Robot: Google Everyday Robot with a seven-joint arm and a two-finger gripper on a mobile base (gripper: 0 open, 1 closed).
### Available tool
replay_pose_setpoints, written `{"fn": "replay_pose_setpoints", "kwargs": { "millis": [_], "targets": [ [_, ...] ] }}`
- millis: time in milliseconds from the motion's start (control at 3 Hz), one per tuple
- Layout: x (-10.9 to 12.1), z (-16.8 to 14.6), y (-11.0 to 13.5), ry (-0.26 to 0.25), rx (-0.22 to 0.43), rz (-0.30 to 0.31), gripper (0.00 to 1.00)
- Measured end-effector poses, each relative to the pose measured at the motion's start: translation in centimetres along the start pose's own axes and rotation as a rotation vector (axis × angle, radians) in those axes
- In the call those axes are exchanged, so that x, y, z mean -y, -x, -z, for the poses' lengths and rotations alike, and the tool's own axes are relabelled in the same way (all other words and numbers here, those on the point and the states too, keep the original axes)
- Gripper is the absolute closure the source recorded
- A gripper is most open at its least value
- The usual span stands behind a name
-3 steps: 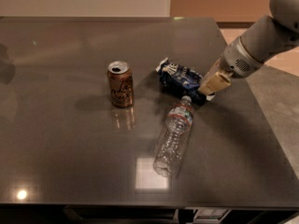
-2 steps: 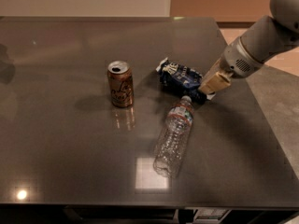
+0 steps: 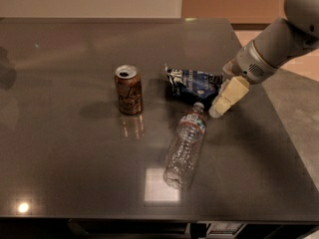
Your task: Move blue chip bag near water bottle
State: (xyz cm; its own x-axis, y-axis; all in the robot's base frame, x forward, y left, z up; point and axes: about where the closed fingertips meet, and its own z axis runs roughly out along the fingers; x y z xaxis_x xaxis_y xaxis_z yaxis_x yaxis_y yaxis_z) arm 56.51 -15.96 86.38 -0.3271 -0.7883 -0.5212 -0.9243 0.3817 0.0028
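Observation:
The blue chip bag lies crumpled on the dark table, just behind the cap of the water bottle. The clear bottle lies on its side, with its white cap pointing toward the bag and its base toward the table's front edge. My gripper comes in from the upper right on a grey arm. It sits at the bag's right end, just right of the bottle's cap.
A copper-orange soda can stands upright left of the bag. The table's right edge runs close behind the gripper, with grey floor beyond it. The front edge is near the bottle's base.
My gripper has opened fully, staying in about the same place. The bag has shifted and changed shape; the bottle and the can have not moved.

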Motion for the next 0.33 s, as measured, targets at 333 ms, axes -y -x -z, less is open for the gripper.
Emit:
{"fn": "replay_pose_setpoints", "kwargs": {
  "millis": [333],
  "targets": [
    [0.00, -0.01, 0.00, 0.000, 0.000, 0.000, 0.00]
  ]
}}
